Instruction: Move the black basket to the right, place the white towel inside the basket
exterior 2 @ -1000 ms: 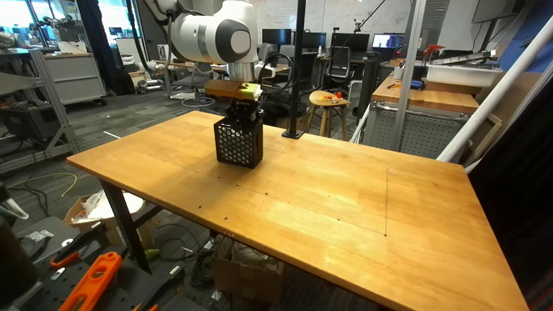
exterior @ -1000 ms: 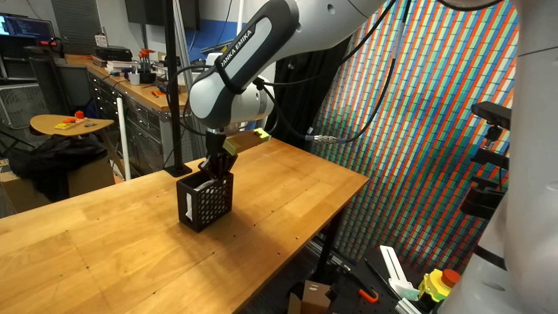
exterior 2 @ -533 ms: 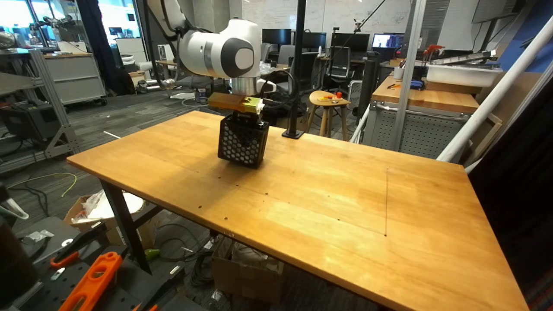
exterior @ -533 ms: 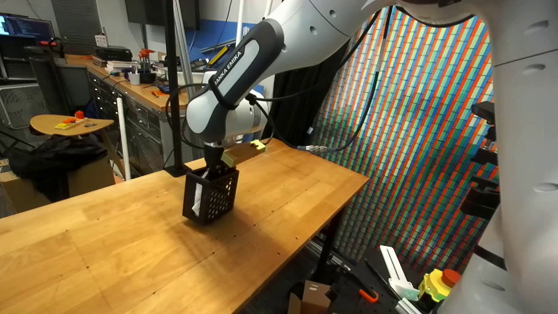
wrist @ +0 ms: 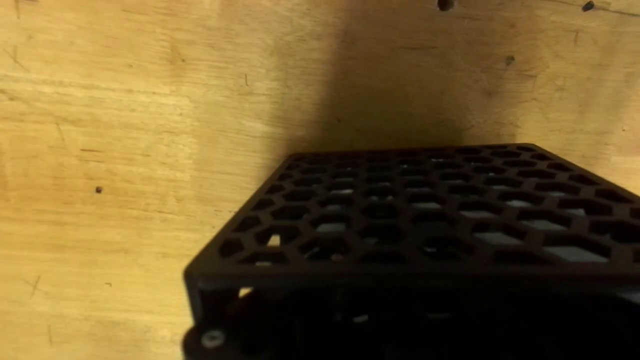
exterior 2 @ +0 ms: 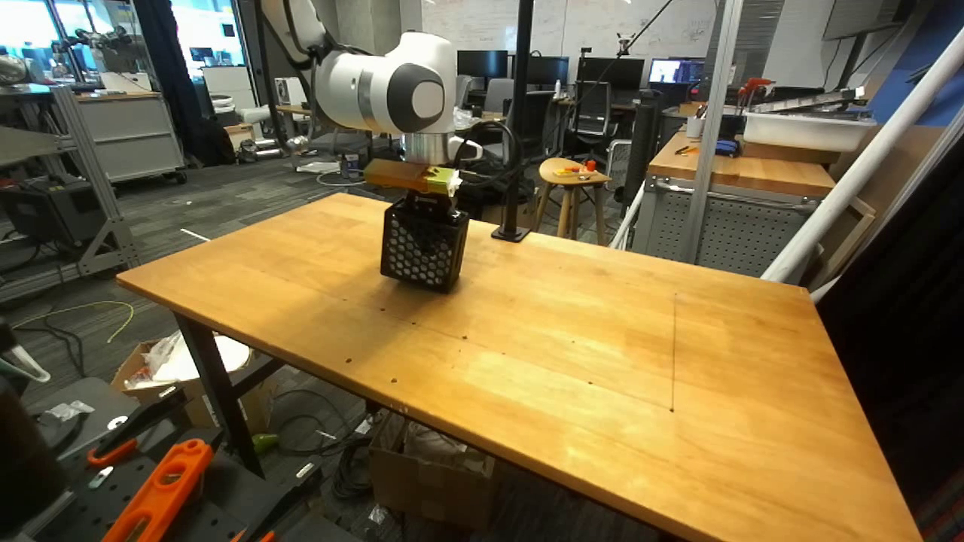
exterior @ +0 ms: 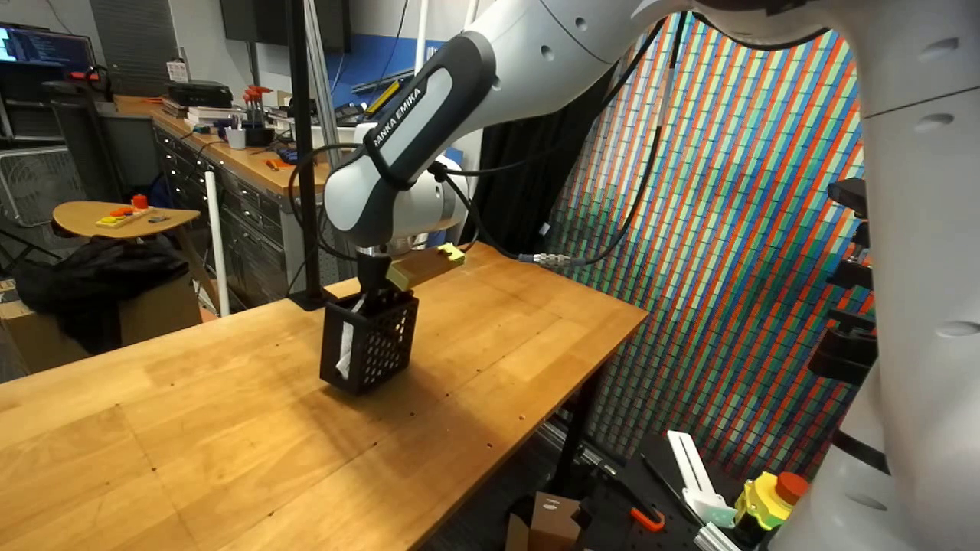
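Jaws: one pair, closed, sunk in the mouth of the black basket (exterior 2: pixel 423 248); their tips were hidden, so whether anything sat between them could not be told.
Basket: one, down at the tabletop (exterior 2: pixel 602 324) near the black post (exterior 2: pixel 520 113), leaning slightly; how much of its base met the wood could not be told.
White towel (exterior: pixel 345 352): one, inside the basket, its edge showing through the end slot; pale patches showed behind the hexagonal holes in the wrist view.
Robot arm (exterior: pixel 440 99): one, white with dark trim, bent down over the basket.
Block (exterior 2: pixel 395 175): one, brown and yellow-green, fixed just above the jaws.
Tabletop: one, honey-coloured wood, marked by thin seams and several small dark holes; shadow fell beside the basket.
Post: one, its flat foot near the far edge.
Stool (exterior: pixel 76 213): one, wooden, with red and yellow pieces on its seat, seen in both exterior views.
Monitors (exterior 2: pixel 482 64): four in a row, in front of a whiteboard (exterior 2: pixel 482 22); one was lit.
Cardboard boxes (exterior 2: pixel 433 485): two, open, below the tabletop in an exterior view.
Backdrop (exterior: pixel 727 229): one, striped in red, green and blue.
Floor (exterior 2: pixel 248 181): grey, plank-patterned.
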Robot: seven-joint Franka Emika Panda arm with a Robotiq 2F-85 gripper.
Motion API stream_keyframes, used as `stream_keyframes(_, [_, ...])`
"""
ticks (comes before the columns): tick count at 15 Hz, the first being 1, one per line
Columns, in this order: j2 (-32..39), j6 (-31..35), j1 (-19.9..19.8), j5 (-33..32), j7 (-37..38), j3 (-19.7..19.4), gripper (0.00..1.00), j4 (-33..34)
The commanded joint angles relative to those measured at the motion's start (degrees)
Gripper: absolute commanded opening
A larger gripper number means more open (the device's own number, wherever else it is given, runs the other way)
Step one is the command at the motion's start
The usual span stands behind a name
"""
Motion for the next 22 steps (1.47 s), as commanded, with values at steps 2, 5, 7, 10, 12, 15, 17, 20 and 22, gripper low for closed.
stream_keyframes(2, [-2.13,-2.53,1.38,-1.54,2.53,-0.63,0.00,0.98])
stream_keyframes(5, [-4.37,-3.23,2.47,-2.01,4.69,-0.55,0.00,1.20])
stream_keyframes(7, [-5.71,-3.73,3.34,-2.46,6.22,-0.60,0.00,1.47])
stream_keyframes(10, [-8.79,-4.17,4.51,-3.06,8.93,-0.74,0.00,0.56])
stream_keyframes(12, [-10.48,-4.03,4.66,-2.52,10.19,-0.53,0.00,-0.18])
stream_keyframes(15, [-12.90,-2.99,4.58,-1.45,11.60,-0.22,0.00,-1.66])
stream_keyframes(17, [-14.37,-2.63,4.51,-1.03,12.63,-0.10,0.00,-2.57])
stream_keyframes(20, [-16.15,-1.88,4.71,-1.03,14.55,0.06,0.00,-3.77])
stream_keyframes(22, [-16.99,-1.46,4.93,-0.78,15.87,0.28,0.02,-4.27])
